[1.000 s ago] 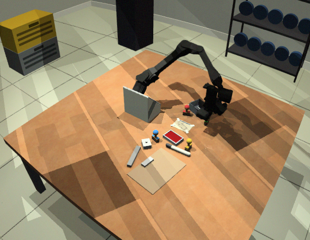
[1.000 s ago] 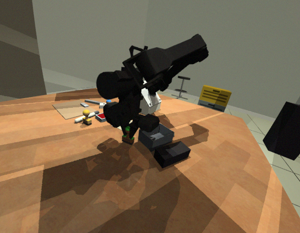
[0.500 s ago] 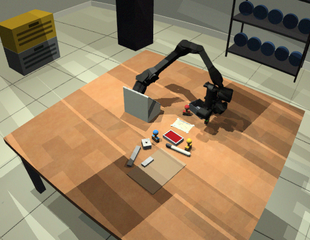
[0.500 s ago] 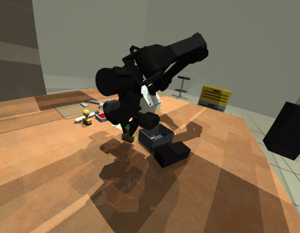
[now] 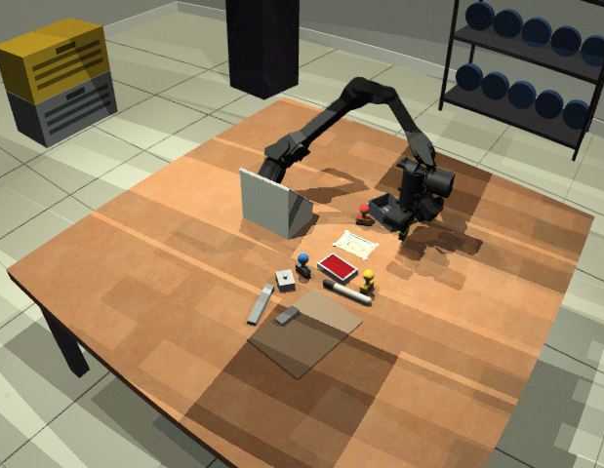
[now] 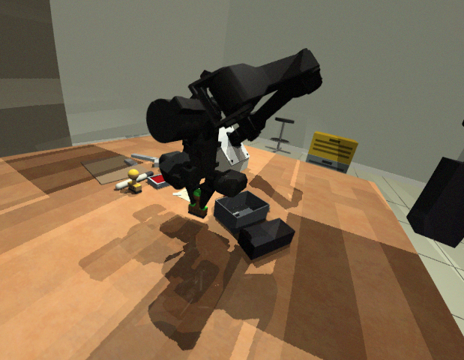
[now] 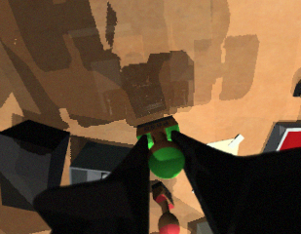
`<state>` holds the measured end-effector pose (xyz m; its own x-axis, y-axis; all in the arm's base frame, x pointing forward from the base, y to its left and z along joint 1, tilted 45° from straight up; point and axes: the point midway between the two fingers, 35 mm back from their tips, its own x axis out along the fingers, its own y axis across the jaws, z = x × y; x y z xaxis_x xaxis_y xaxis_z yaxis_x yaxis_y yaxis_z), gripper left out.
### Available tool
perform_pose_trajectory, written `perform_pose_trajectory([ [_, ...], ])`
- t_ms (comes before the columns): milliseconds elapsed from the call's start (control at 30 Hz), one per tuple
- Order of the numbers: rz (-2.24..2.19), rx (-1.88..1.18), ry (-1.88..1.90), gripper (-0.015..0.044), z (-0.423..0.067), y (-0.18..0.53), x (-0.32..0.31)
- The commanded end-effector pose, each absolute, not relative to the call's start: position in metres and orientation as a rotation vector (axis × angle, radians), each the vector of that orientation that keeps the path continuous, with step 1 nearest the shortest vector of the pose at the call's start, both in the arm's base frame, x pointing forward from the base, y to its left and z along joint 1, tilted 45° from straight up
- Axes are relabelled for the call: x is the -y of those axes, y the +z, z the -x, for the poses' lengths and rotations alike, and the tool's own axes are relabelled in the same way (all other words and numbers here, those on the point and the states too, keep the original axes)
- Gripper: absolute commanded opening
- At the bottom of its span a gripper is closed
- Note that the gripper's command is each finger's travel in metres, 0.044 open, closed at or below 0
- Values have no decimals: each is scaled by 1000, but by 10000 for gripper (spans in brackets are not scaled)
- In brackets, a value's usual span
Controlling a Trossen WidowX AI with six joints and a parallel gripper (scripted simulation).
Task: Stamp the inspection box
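Observation:
My gripper (image 5: 403, 232) (image 6: 197, 201) (image 7: 159, 136) is shut on the green-knobbed stamp (image 5: 402, 235) (image 6: 198, 211) (image 7: 167, 163), which is upright with its dark base down, at or just above the bench; a gap under it cannot be told. Its lettering is not legible. The white card (image 5: 354, 245) (image 6: 181, 194) (image 7: 222, 145) lies beside it, partly hidden by the gripper in the exterior view. The red ink pad (image 5: 337, 267) (image 6: 158, 179) (image 7: 293, 140) lies beyond the card.
A red-knobbed stamp (image 5: 364, 214) (image 7: 169, 221) and an open grey tray (image 6: 239, 220) stand close to the gripper, with a black block (image 6: 267, 240) (image 7: 27, 168) behind. Blue (image 5: 302, 261) and yellow (image 5: 367, 282) (image 6: 133, 180) stamps and a marker (image 5: 347, 292) lie around the pad.

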<state>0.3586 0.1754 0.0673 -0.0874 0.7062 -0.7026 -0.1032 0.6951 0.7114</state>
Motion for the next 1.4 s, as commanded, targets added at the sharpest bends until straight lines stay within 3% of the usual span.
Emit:
perform_pose_trajectory([
  [0, -516, -1518, 732, 0, -359, 69, -175],
  [1367, -517, -1518, 732, 0, -361, 83, -160],
])
